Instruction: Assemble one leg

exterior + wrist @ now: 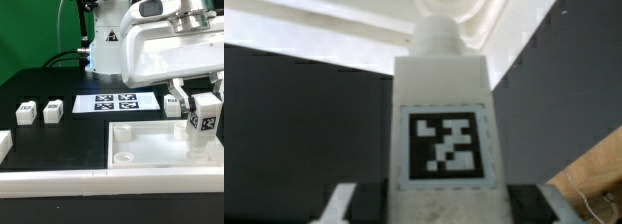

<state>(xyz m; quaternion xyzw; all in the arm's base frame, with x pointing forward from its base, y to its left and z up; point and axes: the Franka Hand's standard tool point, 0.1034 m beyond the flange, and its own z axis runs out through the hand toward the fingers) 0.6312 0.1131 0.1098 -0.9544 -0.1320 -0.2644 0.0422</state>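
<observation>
Fingers [343, 205]: you can see them clamped on the leg [445, 120], one against each side of its body in the wrist view
Leg: held upright at the exterior view's right [205, 118], its black-and-white tag facing that camera; in the wrist view the rounded peg [436, 32] is on the end away from the fingers
Leg against panel: it stands over the right side of the square panel [150, 135]; you cannot tell whether it touches
Square panel: flat on the desk [70, 135], near and right; a round socket [125, 157] shows at its near left corner
Loose legs: two [27, 109] [52, 110] lie side by side at the exterior view's left, well apart from the held one; another tagged post [175, 101] sits just left of the held leg
Marker board [115, 102]: flat on the desk, between the left pair and the tagged post
</observation>
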